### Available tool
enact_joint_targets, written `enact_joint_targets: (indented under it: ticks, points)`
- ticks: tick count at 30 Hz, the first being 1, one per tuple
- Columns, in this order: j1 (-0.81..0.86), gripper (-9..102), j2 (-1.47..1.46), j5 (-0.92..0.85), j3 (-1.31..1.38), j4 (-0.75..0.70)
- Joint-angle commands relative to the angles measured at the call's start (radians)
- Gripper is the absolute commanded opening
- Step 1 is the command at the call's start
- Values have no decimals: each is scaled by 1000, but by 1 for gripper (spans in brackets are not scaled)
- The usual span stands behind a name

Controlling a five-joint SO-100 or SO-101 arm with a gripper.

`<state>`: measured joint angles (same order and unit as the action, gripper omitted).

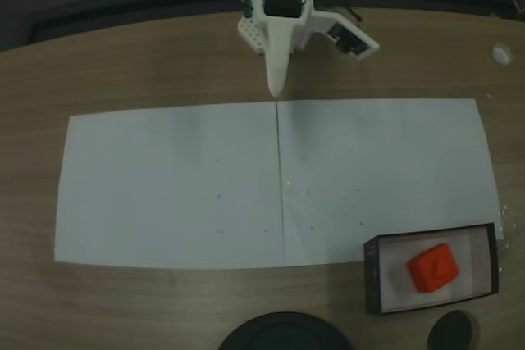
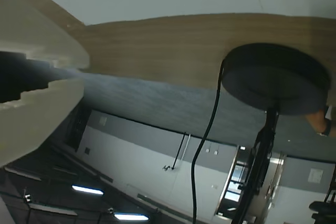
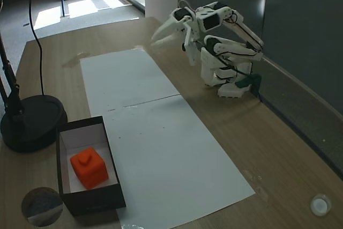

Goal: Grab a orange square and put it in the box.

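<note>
While the orange square (image 1: 432,268) already sits inside the box (image 1: 372,278) at the desk's (image 1: 148,63) near corner, the hand (image 1: 276,88), fingers together and holding nothing, is still moving in the air at the far edge.

Your white arm was folded back on its base, gripper (image 3: 161,37) raised and empty, its two fingers nearly together, tips pointing away from the base.

Pale jaws, black round base (image 2: 275,77), possibly a lamp's
</note>
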<state>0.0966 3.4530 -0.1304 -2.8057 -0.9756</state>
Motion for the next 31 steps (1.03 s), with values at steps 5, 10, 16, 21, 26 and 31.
enact_joint_targets:
  ticks: [5,10,16,21,26,31]
  points:
    - [0,0,25,5,-299,80]
    - [-5,0,25,6,-296,28]
    - [-6,0,23,8,-196,-314]
    - [63,0,21,140,-195,-318]
    - [77,0,21,181,-195,-316]
    - [83,0,23,186,-195,-316]
